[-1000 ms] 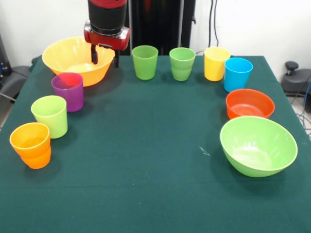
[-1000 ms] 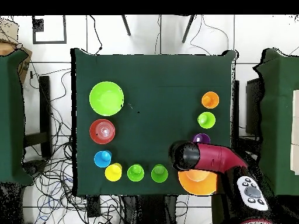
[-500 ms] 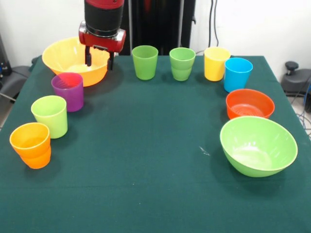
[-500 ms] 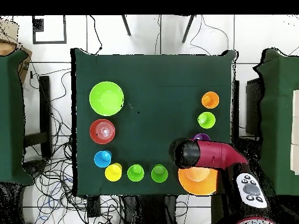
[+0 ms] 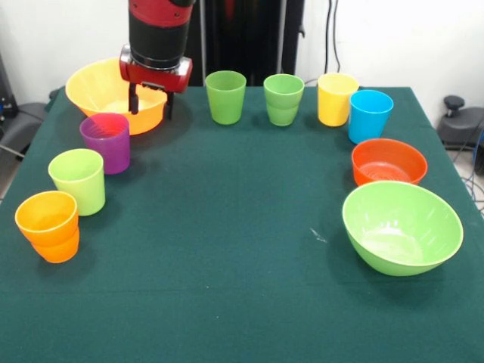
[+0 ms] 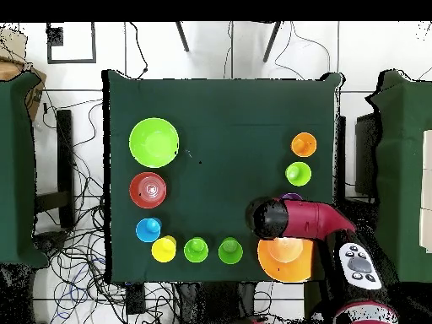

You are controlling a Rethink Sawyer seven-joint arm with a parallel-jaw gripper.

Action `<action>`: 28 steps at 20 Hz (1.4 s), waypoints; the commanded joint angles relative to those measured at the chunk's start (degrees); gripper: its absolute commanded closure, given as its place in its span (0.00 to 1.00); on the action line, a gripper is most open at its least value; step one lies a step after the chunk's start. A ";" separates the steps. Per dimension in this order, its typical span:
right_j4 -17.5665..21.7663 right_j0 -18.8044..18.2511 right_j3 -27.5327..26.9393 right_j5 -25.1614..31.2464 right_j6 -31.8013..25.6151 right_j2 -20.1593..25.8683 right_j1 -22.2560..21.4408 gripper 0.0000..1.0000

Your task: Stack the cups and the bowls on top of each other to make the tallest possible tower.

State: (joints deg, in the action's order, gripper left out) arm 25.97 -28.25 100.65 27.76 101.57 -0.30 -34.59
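In the front view's upper left, the gripper (image 5: 150, 104) hangs with its two fingers spread and empty, in front of the large glossy orange plastic bowl (image 5: 106, 87), just above the purple plastic cup (image 5: 107, 141). From overhead the red arm (image 6: 304, 219) hides those fingers and most of that cup.

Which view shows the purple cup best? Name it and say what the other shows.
The front view: the purple cup stands whole beside the orange bowl. Overhead, the arm covers nearly all of it, leaving a purple sliver.
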 commanded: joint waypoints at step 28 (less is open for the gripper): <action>1.06 -0.89 0.24 2.47 -3.88 5.97 -4.43 0.00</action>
State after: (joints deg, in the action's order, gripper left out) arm 25.99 -28.36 99.24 27.76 101.57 0.01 -35.39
